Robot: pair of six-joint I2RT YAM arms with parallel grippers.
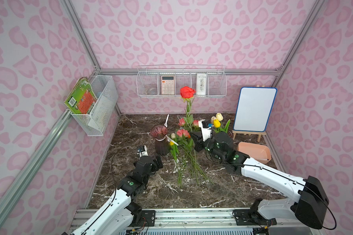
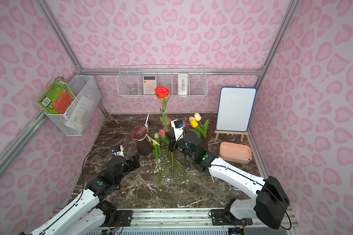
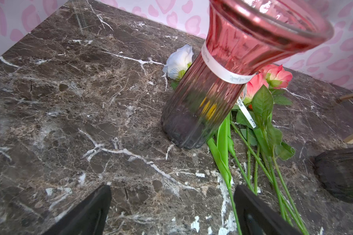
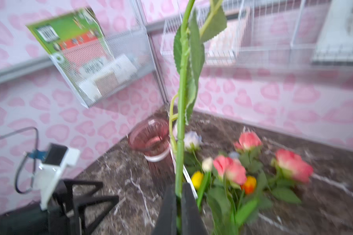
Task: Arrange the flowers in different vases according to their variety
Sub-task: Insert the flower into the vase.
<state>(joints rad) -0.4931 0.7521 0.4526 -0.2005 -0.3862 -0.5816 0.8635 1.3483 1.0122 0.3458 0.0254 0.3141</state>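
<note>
I'm holding the long-stemmed red artificial rose (image 1: 187, 92) upright, the right jaws clamped on its green stem (low down, above the loose pile of pink roses and small tulips (image 1: 181, 133) lying on the dark marble surface (image 1: 143, 189)). The left jaws are standing wide apart just beside the ribbed purplish glass vase with the white neck band (image 1: 159, 140).

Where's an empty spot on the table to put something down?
The front strip of the dark marble tabletop, between the stem ends and the metal rail, is bare. So is the left edge, between the purple glass vase with the white band and the wall. The middle is crowded with the loose flowers; the peach plastic tray fills the right.
</note>
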